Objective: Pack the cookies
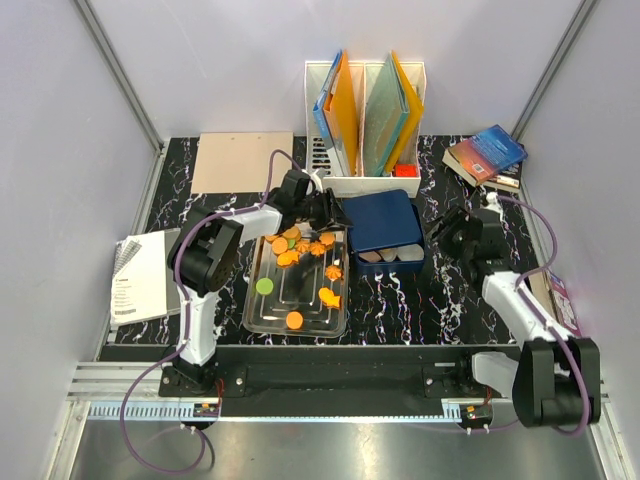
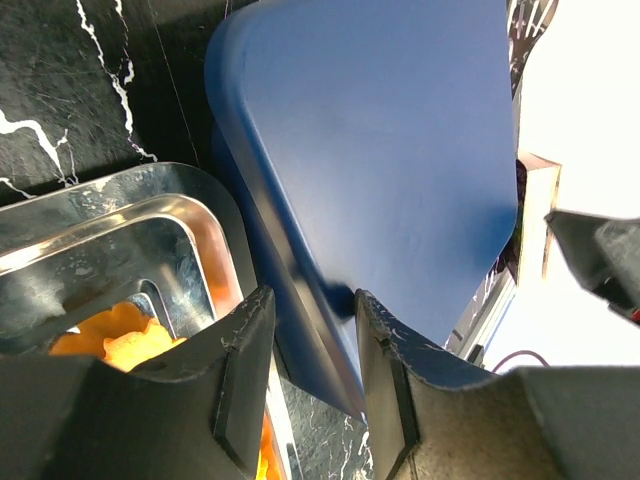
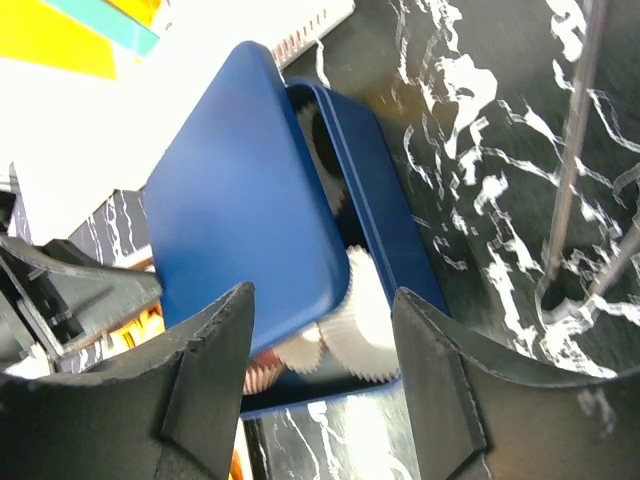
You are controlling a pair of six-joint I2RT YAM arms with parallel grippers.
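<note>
Left gripper (image 2: 315,300) clamps blue lid (image 2: 400,150), tilted over box (image 3: 392,205) of white cups (image 3: 372,312); right gripper (image 3: 322,295) open, empty; cookies (image 1: 300,250) in tray (image 1: 262,318).

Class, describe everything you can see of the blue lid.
The blue lid is a smooth, matte rounded rectangle, lying askew and tilted over the blue box, leaving white paper cups uncovered. Its edge passes between the left claw's fingers; whether it is pinched is unclear.

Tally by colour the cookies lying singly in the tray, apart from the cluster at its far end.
Orange cookies: 3
Green cookie: 1
Total: 4
</note>
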